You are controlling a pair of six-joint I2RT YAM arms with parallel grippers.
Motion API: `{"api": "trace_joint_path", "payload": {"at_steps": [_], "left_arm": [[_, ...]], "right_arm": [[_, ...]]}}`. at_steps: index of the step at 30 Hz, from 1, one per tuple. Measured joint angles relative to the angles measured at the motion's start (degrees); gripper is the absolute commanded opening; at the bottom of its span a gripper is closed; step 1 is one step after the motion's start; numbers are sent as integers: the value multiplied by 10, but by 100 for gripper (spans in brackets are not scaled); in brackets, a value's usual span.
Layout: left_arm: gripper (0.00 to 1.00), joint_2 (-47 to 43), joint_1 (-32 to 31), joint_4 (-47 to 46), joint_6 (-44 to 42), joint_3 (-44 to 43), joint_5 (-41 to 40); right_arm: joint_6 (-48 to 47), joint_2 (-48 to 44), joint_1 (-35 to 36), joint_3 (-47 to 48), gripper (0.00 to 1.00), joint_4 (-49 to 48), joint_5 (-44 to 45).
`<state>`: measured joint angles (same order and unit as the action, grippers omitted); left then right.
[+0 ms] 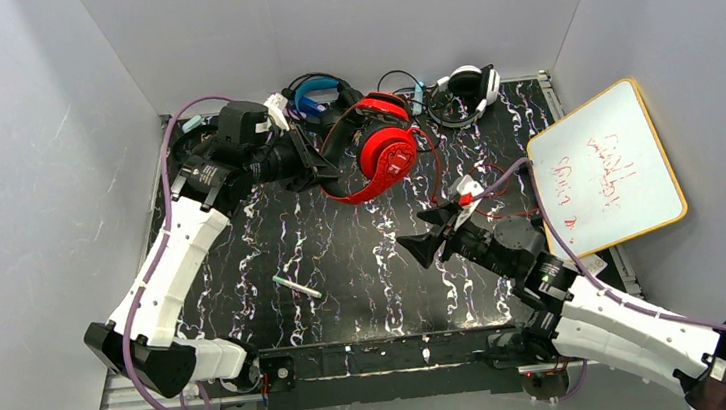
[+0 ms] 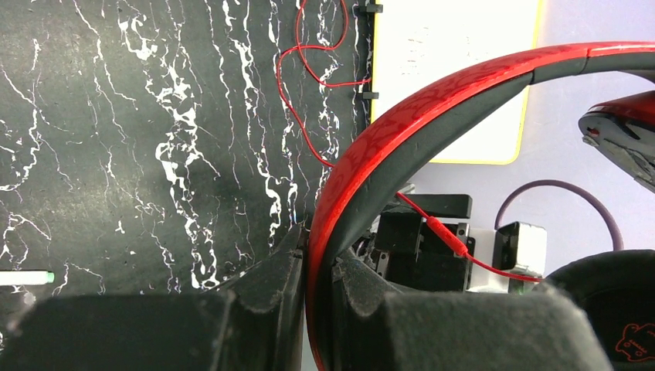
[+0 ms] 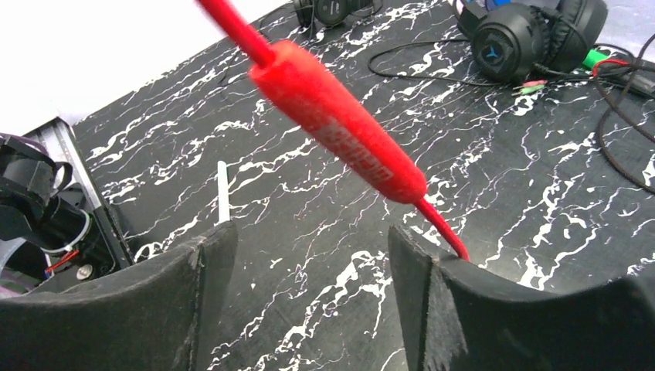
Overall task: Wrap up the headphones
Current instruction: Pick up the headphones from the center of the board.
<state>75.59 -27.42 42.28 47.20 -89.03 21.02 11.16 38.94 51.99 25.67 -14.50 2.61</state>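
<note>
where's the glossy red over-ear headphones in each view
top external: back centre, glossy red over-ear headphones
left wrist: its red headband arcs from bottom centre to upper right
right wrist: only its red cable pod, upper centre
shared landmark: white marker pen

Red headphones' cable [image 3: 340,131] vanishes behind right fingers [image 3: 494,309].

my left arm [image 1: 172,269] and right arm [image 1: 632,332] wear smooth white shells between bulky black joints. a purple cable [image 1: 167,174] trails along each. my left fingers [image 2: 259,313] and right fingers [image 3: 189,297] are matte black wedges with rough edges.
</note>
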Motion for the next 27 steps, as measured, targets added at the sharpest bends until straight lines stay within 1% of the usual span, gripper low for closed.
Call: {"api": "trace_joint_path", "payload": {"at_steps": [1,4,7,9,14,20,24,27], "left_arm": [[3,0,0,0,0,0,0],[3,0,0,5,-2,-2,-14],[3,0,0,28,-9,-16,-52],[3,0,0,43,-15,-30,-82],[3,-7,0,74,-31,-54,-159],[3,-18,0,114,-52,-75,-235],[2,-18,1,129,-62,-86,-255],[3,-18,1,135,-65,-86,-269]], "right_arm": [[-1,-3,0,1,88,0,0],[-8,-20,0,-1,92,2,12],[-13,-37,0,-16,97,-10,27],[-23,-48,0,-40,99,-29,38],[-32,-59,0,-104,99,-50,83],[-30,-51,0,-116,99,-61,96],[-30,-33,0,-116,99,-70,80],[-31,-22,0,-116,97,-81,30]]}}
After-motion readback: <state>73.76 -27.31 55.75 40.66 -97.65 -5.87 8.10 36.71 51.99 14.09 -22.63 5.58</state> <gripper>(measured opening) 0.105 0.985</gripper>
